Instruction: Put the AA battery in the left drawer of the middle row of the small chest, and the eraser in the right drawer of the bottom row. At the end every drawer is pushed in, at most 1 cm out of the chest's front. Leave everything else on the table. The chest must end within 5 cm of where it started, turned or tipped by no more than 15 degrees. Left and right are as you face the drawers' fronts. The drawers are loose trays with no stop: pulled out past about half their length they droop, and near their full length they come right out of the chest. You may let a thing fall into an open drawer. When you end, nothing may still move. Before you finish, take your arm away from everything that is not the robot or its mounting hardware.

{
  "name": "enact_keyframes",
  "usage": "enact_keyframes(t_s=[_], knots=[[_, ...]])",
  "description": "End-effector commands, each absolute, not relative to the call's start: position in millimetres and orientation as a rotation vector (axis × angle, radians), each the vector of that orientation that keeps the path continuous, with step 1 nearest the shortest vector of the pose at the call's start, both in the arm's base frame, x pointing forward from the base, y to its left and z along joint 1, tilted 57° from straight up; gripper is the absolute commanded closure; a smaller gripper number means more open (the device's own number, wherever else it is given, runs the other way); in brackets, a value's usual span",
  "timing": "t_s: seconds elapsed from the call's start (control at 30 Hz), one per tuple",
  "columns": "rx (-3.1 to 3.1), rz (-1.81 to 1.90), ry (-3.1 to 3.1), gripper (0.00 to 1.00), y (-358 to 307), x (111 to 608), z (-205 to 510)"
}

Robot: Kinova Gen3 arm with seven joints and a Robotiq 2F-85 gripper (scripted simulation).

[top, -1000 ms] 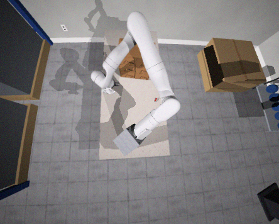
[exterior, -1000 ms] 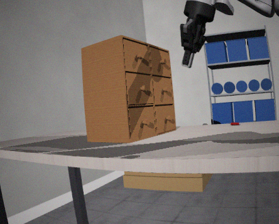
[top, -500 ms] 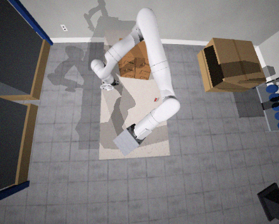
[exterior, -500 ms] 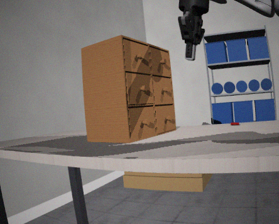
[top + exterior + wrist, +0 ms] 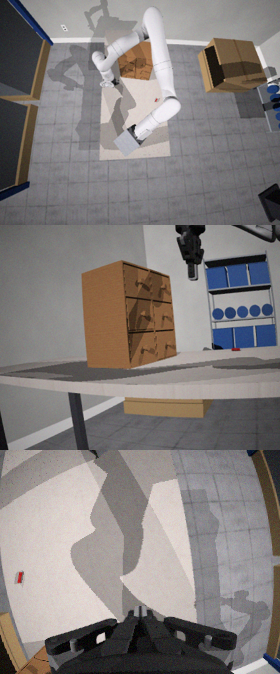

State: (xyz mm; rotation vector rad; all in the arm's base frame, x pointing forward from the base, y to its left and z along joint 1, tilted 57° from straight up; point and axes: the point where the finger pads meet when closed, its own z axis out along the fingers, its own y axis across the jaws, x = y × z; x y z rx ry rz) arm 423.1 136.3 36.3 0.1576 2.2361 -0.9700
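Note:
My gripper (image 5: 192, 275) (image 5: 108, 83) is shut and empty. It hangs high above the table, in front of the chest and to its right, fingers pointing down (image 5: 140, 610); from above it is near the table's left edge. A small red thing, probably the eraser (image 5: 157, 100), lies on the table well away from the chest (image 5: 235, 349) (image 5: 19, 576). I cannot make out the AA battery.
The arm's grey base (image 5: 126, 142) sits at the table's near end. Nothing else lies near the red one. A cardboard box (image 5: 233, 64) and a shelf with blue bins (image 5: 241, 301) stand off the table. Dark cabinets (image 5: 16, 95) line the left wall.

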Motion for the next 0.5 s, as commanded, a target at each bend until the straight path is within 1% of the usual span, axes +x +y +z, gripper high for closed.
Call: enact_keyframes(t_s=[0.0,0.47], knots=[[0.179,-0.961,2.249,1.0,138.4,424.4,39.4],[0.211,-0.968,2.305,1.0,141.5,418.9,39.8]])
